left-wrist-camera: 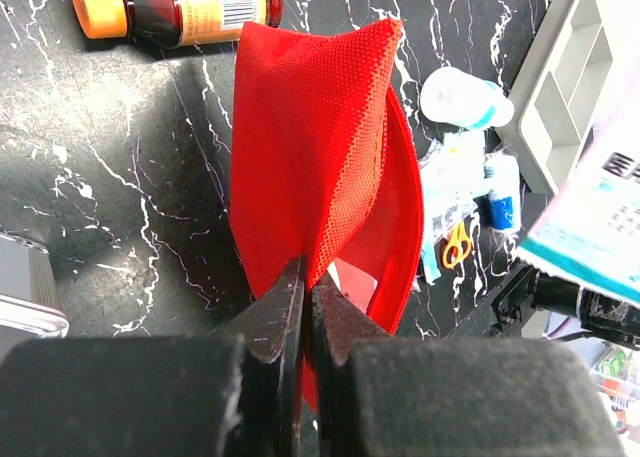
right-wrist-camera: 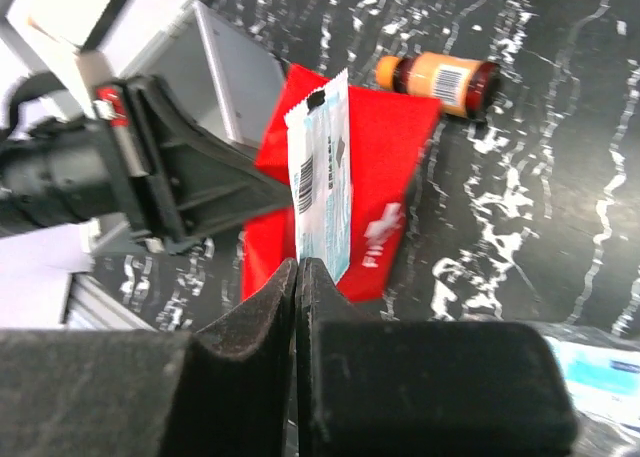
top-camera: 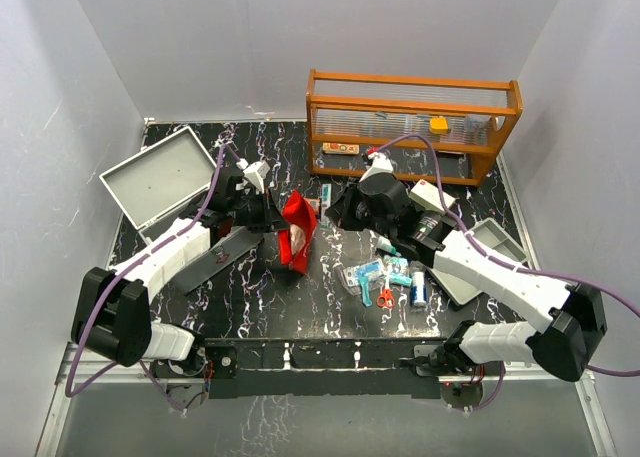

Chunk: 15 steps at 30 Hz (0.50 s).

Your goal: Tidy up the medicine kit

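Red fabric pouch (left-wrist-camera: 310,147) stood upright near the middle of the table (top-camera: 300,302), where we saw the left gripper (left-wrist-camera: 305,302) pinching its edge, jaws pressed onto the cloth. We saw the right gripper (right-wrist-camera: 300,277) clamped on a white-and-blue sachet (right-wrist-camera: 322,172), held just beside the pouch; an orange-capped bottle (right-wrist-camera: 443,80) lay beyond.
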Available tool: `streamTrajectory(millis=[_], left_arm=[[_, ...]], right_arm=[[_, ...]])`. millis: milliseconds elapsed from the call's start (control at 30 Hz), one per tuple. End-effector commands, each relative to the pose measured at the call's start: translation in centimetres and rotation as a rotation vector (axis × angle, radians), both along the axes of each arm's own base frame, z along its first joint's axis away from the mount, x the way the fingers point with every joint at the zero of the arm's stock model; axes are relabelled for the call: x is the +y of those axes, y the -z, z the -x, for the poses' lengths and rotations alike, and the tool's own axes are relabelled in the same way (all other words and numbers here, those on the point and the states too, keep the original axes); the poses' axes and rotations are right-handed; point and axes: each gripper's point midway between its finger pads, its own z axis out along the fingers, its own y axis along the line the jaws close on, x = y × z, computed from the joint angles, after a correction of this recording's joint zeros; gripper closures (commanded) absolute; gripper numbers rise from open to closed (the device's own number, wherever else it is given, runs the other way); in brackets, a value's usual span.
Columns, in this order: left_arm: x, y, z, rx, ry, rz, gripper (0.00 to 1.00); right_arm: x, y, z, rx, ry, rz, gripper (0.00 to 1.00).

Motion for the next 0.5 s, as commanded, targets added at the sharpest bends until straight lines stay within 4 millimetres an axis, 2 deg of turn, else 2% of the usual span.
streamTrajectory(millis=[0, 200, 467], left_arm=[[-0.8, -1.4, -0.4, 0.004, -0.005, 0.047, 1.00], [-0.4, -0.6, -0.4, 0.020, -0.032, 0.027, 1.00], [-0.2, 0.1, -0.4, 0.032, -0.034, 0.008, 1.00]], right_arm=[[3.3, -3.7, -0.2, -0.021, -0.028, -0.234, 1.00], [5.2, -2.5, 0.3, 0.003, -0.050, -0.235, 1.00], [5.0, -0.3, 0.2, 0.022, -0.009, -0.164, 1.00]])
